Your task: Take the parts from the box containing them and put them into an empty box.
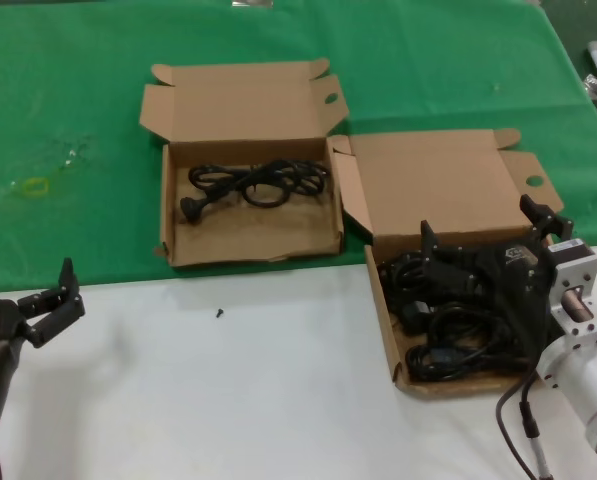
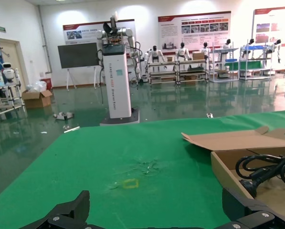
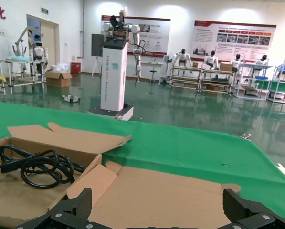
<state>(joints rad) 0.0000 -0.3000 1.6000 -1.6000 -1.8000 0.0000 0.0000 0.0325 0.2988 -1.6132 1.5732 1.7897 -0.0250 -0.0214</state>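
Two open cardboard boxes sit on the table. The box on the green cloth (image 1: 246, 245), toward the far side, holds one coiled black cord (image 1: 261, 183) with its plug at the left end. The second box (image 1: 390, 335), at the right near edge and straddling the cloth's border with the white surface, holds a heap of black cords (image 1: 448, 345), partly hidden by the right gripper (image 1: 488, 232), which hangs over it with fingers spread wide, closed on nothing. The left gripper (image 1: 60, 298) waits at the near left edge, fingers apart. A small dark speck (image 1: 219, 313) lies on the white surface. Both wrist views show a hall with a white robot pillar (image 2: 117, 76) beyond the table.
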